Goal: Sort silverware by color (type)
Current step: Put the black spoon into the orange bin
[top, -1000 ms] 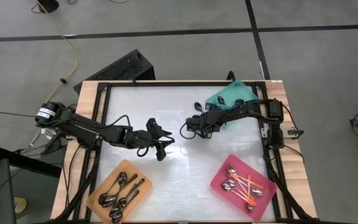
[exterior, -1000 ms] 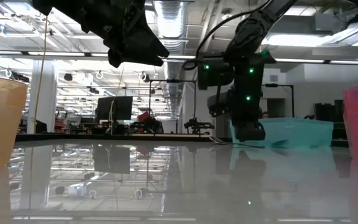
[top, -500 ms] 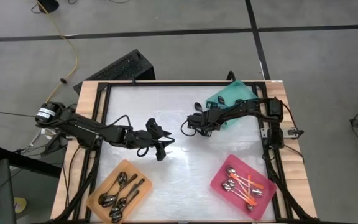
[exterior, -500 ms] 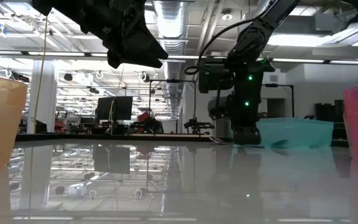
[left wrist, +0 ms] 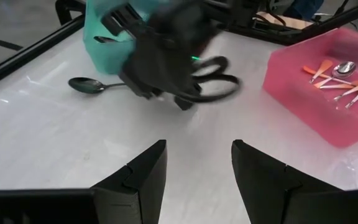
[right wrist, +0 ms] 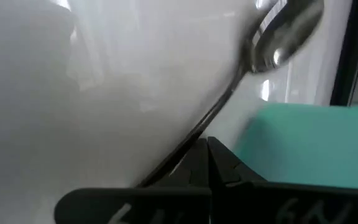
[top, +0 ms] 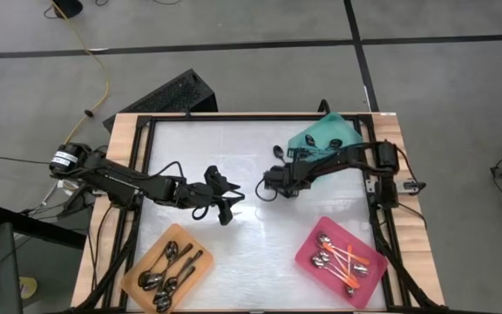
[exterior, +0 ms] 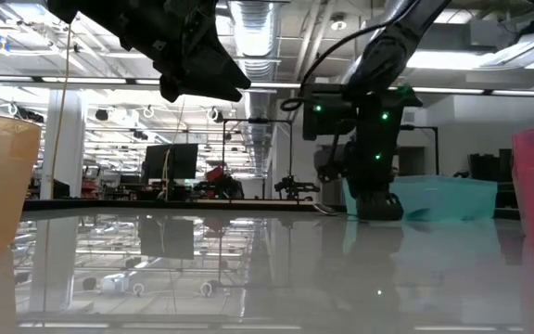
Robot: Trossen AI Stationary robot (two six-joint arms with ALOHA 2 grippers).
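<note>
The right gripper (right wrist: 207, 163) is clamped on a dark-handled metal spoon (right wrist: 272, 43) lying at the teal plastic tray's (top: 325, 133) nine o'clock edge; spoons show in the tray past the arm. The left gripper (left wrist: 197, 163) hangs parted mid-table. Spoons fill the orange tray (top: 138, 275) and pink tray (top: 308, 253).

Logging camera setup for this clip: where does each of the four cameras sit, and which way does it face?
High view: overhead, looking straight down; both arms, orange tray, pink tray.
Low view: table height, looking level into the room; both arms descend.
Left wrist view: past the open left gripper toward the right arm and a spoon.
Right wrist view: past the shut right gripper at that spoon.
Shared: teal tray in every view.
</note>
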